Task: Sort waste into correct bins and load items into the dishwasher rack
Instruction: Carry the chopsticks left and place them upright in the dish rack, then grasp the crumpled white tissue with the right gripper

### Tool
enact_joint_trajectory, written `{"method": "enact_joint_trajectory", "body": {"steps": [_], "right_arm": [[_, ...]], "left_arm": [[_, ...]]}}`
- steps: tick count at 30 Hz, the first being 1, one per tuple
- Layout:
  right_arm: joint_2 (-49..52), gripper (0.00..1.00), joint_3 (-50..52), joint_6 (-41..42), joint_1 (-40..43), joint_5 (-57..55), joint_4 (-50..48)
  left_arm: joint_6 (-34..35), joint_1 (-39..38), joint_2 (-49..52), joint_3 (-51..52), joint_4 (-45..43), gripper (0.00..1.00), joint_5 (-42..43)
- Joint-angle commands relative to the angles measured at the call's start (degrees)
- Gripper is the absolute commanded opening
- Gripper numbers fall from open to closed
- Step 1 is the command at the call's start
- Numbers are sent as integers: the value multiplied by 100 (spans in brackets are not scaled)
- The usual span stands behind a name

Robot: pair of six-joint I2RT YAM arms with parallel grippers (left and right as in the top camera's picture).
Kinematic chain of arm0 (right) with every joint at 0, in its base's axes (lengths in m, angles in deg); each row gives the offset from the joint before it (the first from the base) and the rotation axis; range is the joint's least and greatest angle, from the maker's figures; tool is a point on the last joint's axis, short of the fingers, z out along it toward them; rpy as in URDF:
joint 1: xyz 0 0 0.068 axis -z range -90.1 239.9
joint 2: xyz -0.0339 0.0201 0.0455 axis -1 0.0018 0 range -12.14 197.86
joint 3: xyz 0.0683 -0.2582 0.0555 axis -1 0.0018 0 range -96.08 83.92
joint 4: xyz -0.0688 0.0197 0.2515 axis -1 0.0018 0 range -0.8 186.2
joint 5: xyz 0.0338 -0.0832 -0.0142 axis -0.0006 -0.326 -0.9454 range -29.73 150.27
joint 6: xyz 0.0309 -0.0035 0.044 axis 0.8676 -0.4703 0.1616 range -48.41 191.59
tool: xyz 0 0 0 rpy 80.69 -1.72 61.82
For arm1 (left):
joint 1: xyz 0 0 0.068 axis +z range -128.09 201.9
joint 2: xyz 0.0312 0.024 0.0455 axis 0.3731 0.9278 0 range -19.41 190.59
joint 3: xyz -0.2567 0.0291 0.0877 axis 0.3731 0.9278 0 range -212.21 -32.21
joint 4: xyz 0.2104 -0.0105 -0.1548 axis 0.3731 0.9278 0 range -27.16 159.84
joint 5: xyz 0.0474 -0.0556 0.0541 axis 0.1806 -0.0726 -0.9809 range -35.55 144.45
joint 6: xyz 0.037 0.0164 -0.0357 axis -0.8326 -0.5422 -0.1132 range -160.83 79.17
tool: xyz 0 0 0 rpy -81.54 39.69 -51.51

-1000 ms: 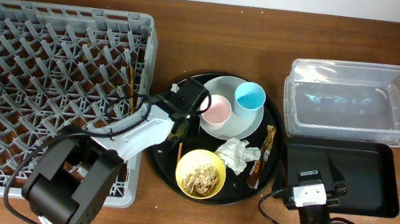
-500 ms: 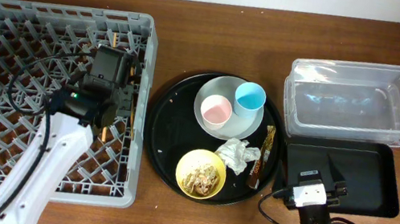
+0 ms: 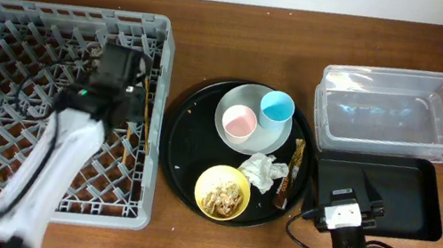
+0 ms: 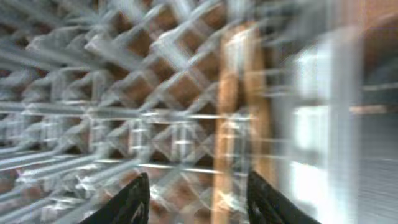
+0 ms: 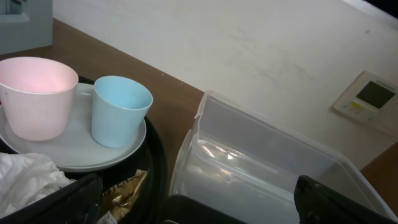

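Left wrist: left gripper (image 4: 199,204) spread and empty, above blurred chopsticks (image 4: 239,112) lying on the dishwasher rack (image 4: 93,124) lattice.
Overhead: chopsticks lie along the rack's right wall, middle left of frame; finger gap cannot be told here.
Right wrist: right gripper (image 5: 193,211) wide apart, empty; pink cup (image 5: 34,96) and blue cup (image 5: 118,109) at left, clear tub (image 5: 261,168) at right.
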Motion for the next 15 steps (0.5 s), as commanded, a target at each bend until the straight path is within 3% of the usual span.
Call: {"method": "enact_joint_trajectory", "body": {"steps": [1,6,8,9,11,13,15], "right_arm": [[-39,99,42,46,7,-68,22],[-35,99,42,48,7,0,11],[-35,99,42,55,7,1235,-424],[-35,99,-50,767,7,1180,-560],[-11,99,-730,1773,7,1121,85],[420,99,-2026,1878,7,1027,1233],[1921,99,-4120,1875,7,970,3023]], "left_arm": [[334,-17,-1152,-201,142,99,2533],[334,-17,-1287,-201,356,99,2579],[334,-17,-1287,-201,358,99,2579],[334,-17,-1287,-201,356,99,2579],[334,-17,-1287,-201,356,99,2579],[334,-17,-1287,-201,356,99,2579],[334,-17,-1287,-201,356,99,2579]]}}
